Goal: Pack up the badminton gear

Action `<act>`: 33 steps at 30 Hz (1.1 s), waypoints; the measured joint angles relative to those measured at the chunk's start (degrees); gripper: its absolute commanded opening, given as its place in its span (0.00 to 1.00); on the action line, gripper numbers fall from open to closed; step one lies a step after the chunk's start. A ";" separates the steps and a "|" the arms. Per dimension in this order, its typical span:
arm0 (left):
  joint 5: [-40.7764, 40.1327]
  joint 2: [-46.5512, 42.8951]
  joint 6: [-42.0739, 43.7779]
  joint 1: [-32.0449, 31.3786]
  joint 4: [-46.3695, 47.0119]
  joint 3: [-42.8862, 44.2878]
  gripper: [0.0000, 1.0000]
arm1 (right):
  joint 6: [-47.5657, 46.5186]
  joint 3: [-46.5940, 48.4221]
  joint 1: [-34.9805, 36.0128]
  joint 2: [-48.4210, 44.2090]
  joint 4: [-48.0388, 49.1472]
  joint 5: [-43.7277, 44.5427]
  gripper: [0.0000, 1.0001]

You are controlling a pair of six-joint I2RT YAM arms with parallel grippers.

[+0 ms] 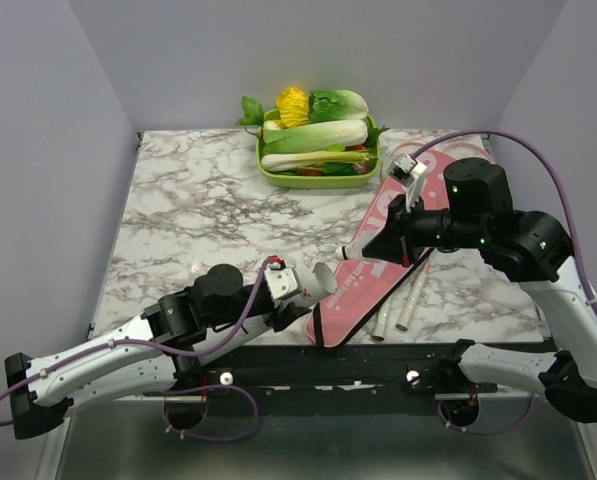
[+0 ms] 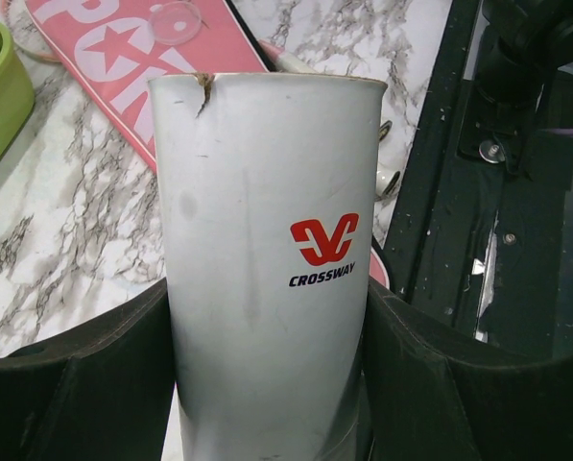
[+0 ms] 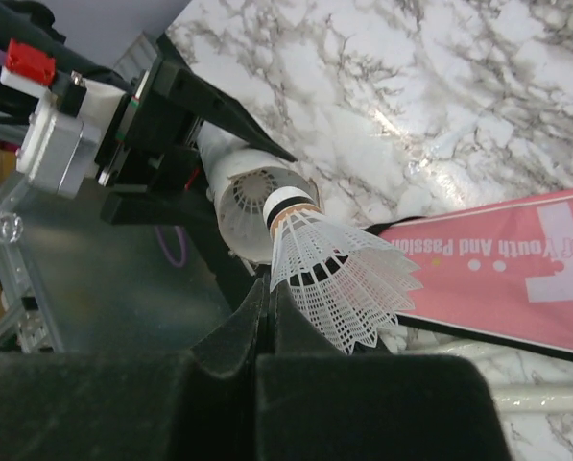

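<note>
Shuttle-loading step, by my read. The right end effector (image 3: 267,312) was pinched together on the skirt edge of a white shuttlecock (image 3: 329,279), hanging over the near end of the pink cover bag (image 1: 378,275). The left end effector (image 2: 272,384) was clamped around the white tube (image 2: 267,192) just off the bag's near corner, with the open mouth turned towards the bag. The cork was still just short of that mouth, not yet inside.

The next move likely called for lining the cork up with the bore, easing it in nose first, then letting go. The rim had a small split, and the flared skirt looked close to the mouth's width, so a skewed entry could catch.

The rackets (image 1: 408,300) lay beside the bag, away from the tube, not yet packed. Room was tight at the bag's near end, where the desk (image 1: 198,220) ended at a black rail. Open marble lay on the bag's tube side, and the green tray (image 1: 278,180) sat to the left of its far end.
</note>
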 measured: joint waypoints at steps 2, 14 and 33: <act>0.59 -0.04 0.00 0.00 -0.02 0.00 0.00 | -0.63 -0.48 0.00 0.00 -1.77 -1.38 0.01; 2.03 -1.38 -0.09 0.00 -0.20 0.00 0.00 | 0.74 -6.08 2.93 -0.37 -1.49 -5.62 0.01; 3.06 -2.12 -0.22 -0.11 -0.26 0.00 0.00 | 6.67 -12.13 12.22 9.75 13.03 -8.85 0.01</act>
